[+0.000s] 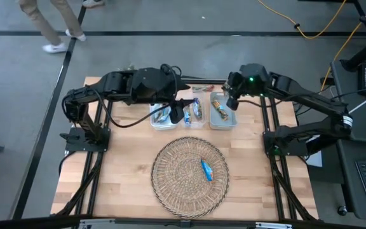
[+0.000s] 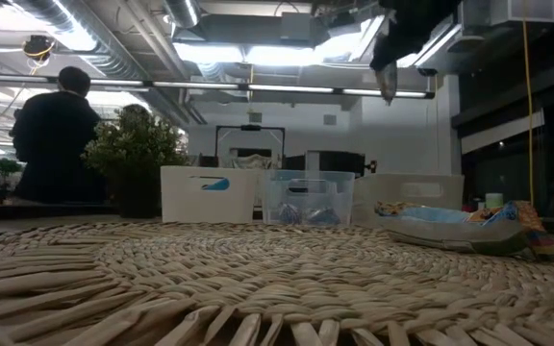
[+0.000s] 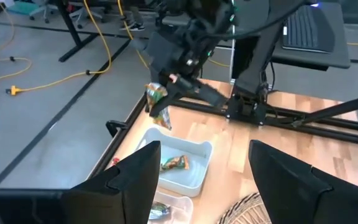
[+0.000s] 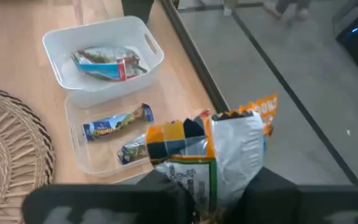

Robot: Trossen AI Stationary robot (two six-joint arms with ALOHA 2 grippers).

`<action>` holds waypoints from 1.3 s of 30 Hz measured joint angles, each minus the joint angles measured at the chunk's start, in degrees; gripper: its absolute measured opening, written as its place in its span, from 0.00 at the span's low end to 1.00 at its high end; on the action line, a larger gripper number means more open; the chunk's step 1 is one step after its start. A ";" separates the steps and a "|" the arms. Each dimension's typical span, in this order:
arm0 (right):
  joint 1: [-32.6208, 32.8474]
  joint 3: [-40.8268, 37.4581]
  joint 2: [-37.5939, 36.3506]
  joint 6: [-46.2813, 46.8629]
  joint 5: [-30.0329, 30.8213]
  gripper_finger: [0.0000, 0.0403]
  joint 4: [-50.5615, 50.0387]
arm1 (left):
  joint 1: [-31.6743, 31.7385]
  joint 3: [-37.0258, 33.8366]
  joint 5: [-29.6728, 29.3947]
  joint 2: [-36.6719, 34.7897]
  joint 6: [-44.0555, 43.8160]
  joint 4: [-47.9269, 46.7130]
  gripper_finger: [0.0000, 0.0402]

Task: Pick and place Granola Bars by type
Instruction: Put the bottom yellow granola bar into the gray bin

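While three bins (image 1: 192, 124) hold wrapped bars and the wicker tray (image 1: 170, 184) one blue bar (image 1: 206, 169), right fingers (image 4: 219, 186) pinch an orange-and-silver bar (image 4: 210, 149); left fingers (image 3: 135, 180) are spread wide, empty.

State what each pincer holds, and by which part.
The right pincer pinches an orange-and-green granola bar by one end, above the rightmost bin. The left pincer stands open, holding nothing.

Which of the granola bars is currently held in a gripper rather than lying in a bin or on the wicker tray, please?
The orange-and-green wrapped bar, pinched by the right gripper above the right-hand bin; all other bars lie loose in bins, on the table or on the wicker tray.
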 joint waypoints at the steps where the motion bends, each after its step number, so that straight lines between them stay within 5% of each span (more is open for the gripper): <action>1: -0.54 0.00 0.76 0.00 -0.09 0.09 0.20 | -0.05 0.00 -0.30 0.02 0.00 -0.03 0.59; 8: -5.43 0.00 8.05 6.77 -0.15 0.05 0.06 | -0.03 0.00 -1.84 0.02 -0.02 -0.03 0.59; 14: -7.51 -2.91 15.23 10.44 -0.24 0.12 -2.54 | -0.05 0.00 -1.71 0.02 -1.19 -0.02 0.59; 24: -7.31 -13.76 13.97 14.97 -3.73 0.07 1.47 | -1.80 -0.23 -1.74 0.02 -1.07 0.10 0.59; 39: -7.03 -12.57 8.47 19.52 -6.66 0.39 -2.35 | -1.76 -0.81 -3.22 1.09 -0.28 -1.26 0.58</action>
